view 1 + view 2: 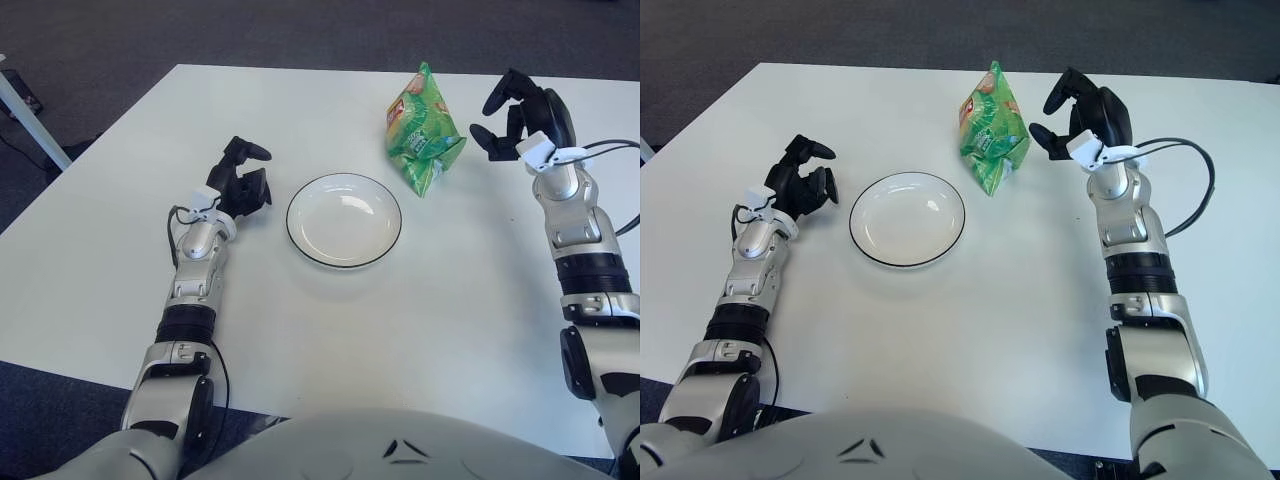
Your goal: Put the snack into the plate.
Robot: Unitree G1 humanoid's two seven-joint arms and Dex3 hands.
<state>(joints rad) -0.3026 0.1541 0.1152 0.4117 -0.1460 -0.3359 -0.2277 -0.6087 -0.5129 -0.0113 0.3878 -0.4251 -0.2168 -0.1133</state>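
**Inspector:** Snack bag [423,130], green, stands upright on the white table [120,260], on the far side of centre. It is a pillow-style pack with printed pictures near its top; the print cannot be read. Nothing touches it.

**Clerk:** And the plate?

**Inspector:** Plate [343,220], white with a dark rim, sits nearer the robot than the bag and slightly to the bag's left. Nothing lies in it. Bag and plate are close together but not touching.

**Clerk:** Right hand?

**Inspector:** Right hand [518,115] shows just to the right of the bag, level with its upper half. The fingers [1067,88] are spread and curved toward the bag, holding nothing. A clear gap shows between the nearest fingertip and the pack. Whether the hand is lifted off the table cannot be told. A cable [1200,185] loops out from the wrist on the right.

**Clerk:** Left hand?

**Inspector:** Left hand [243,178] shows just left of the plate, apart from its rim. Its fingers are loosely curled and grasp nothing. The forearm runs back toward the robot's body over the table.
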